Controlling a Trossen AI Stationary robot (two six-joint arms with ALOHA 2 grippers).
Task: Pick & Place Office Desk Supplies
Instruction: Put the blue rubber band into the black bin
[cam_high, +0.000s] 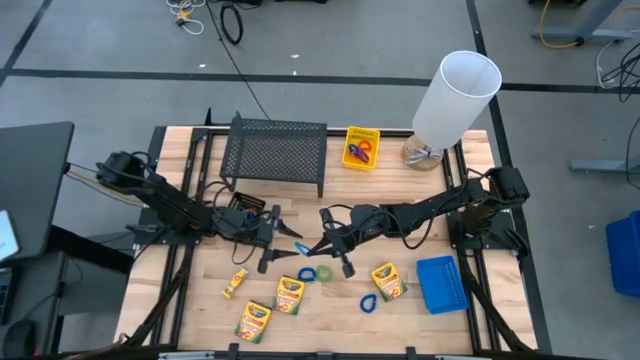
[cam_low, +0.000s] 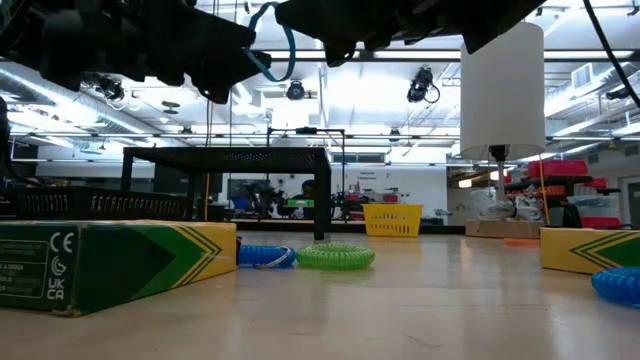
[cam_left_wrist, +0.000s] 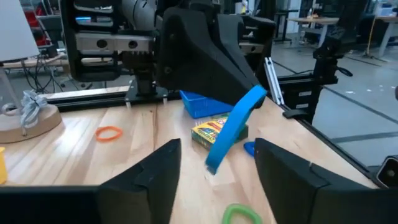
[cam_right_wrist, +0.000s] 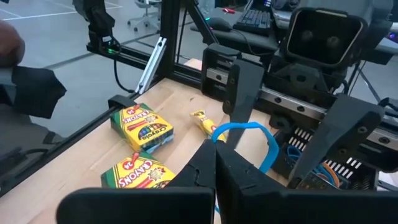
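Observation:
My right gripper (cam_right_wrist: 216, 152) is shut on a blue loop (cam_left_wrist: 235, 129), held high over the table's middle (cam_low: 288, 45). Facing it, my left gripper (cam_left_wrist: 216, 149) is open, with one finger on either side of that loop; whether a finger touches it I cannot tell. On the table below lie a green loop (cam_high: 325, 272), a blue loop (cam_high: 305, 273) and another blue loop (cam_high: 368, 303). Crayon boxes (cam_high: 289, 294), (cam_high: 254, 320), (cam_high: 387, 281) lie flat near the front. A blue bin (cam_high: 441, 283) sits at the right and a yellow bin (cam_high: 361, 147) at the back. My right gripper pinches one end of the blue loop (cam_left_wrist: 255, 101) between its two fingertips, coming about level from the table's right. The loop is lifted clear of the table and reaches out past the fingertips, sloping down between my left gripper's fingers.
A black wire-mesh rack (cam_high: 275, 155) stands at the back left, a tall white cylinder (cam_high: 455, 95) on a wooden base at the back right. An orange loop (cam_left_wrist: 109, 132) lies near that base. A small crayon packet (cam_high: 235, 283) lies front left.

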